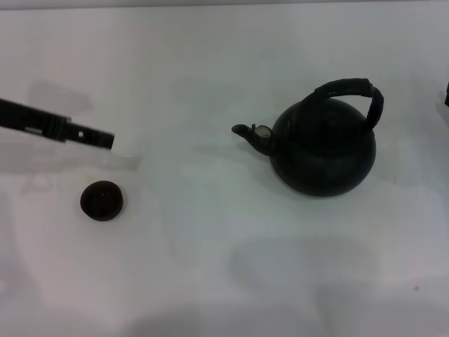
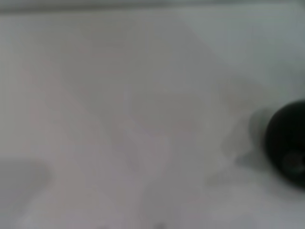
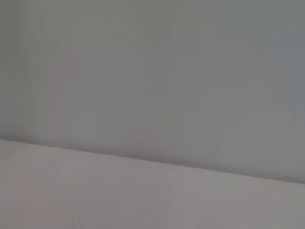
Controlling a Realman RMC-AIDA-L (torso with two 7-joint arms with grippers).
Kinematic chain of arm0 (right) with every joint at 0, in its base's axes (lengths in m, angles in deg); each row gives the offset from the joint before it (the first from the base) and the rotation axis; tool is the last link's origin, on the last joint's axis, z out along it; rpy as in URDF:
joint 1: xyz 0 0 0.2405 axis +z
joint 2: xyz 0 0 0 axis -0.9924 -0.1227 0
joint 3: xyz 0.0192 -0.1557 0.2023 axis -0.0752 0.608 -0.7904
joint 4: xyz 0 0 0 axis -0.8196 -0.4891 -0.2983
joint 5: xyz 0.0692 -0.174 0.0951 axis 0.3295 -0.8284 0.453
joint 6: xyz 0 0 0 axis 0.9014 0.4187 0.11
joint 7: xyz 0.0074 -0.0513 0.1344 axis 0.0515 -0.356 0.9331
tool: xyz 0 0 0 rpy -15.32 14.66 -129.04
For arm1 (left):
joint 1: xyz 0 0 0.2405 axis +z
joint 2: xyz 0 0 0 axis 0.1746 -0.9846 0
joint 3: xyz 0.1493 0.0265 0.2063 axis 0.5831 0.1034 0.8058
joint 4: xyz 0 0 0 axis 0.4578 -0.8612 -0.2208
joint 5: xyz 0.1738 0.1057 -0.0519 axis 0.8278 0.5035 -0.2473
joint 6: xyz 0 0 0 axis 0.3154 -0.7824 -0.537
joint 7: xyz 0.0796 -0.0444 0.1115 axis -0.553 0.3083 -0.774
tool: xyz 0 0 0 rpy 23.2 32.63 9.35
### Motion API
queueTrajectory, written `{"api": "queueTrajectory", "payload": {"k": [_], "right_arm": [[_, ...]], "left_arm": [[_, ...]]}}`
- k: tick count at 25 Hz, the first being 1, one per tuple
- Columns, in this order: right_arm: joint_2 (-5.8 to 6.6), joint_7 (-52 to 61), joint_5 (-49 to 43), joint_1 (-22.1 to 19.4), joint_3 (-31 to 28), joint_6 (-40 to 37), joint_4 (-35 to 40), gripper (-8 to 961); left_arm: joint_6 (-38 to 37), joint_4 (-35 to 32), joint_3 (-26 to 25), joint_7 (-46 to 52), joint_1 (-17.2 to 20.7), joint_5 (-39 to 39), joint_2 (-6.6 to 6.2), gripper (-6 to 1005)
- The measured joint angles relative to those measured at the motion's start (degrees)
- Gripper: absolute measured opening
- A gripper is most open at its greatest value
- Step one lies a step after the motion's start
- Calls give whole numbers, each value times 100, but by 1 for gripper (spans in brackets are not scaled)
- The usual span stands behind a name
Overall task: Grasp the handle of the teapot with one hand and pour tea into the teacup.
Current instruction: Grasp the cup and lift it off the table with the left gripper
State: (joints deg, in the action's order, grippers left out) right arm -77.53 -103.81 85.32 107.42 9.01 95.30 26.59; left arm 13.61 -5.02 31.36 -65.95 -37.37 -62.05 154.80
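The teapot [image 1: 324, 147] is a large round black pot standing upright right of the middle, with its short spout [image 1: 251, 135] pointing left. Its thick black arched handle [image 1: 354, 93] rises over the top, leaning to the right. The teacup [image 1: 102, 200] is a tiny dark round cup on the table at the left. My left gripper [image 1: 102, 138] reaches in from the left as a long black bar, just above and behind the teacup, touching nothing. A blurred dark round shape in the left wrist view [image 2: 287, 143] is probably the teacup. My right gripper [image 1: 447, 95] is only a dark sliver at the right edge, apart from the teapot.
Everything stands on a plain white table [image 1: 210, 267]. The right wrist view shows only the table's surface [image 3: 143, 191] and a grey wall behind it.
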Motion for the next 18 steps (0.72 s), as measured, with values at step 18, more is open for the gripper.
{"api": "queueTrajectory", "payload": {"k": [18], "right_arm": [[0,0,9,-21,0,-1,-36,821]], "left_arm": [[-207,641,1407,361,-417,1041,25,872]]}}
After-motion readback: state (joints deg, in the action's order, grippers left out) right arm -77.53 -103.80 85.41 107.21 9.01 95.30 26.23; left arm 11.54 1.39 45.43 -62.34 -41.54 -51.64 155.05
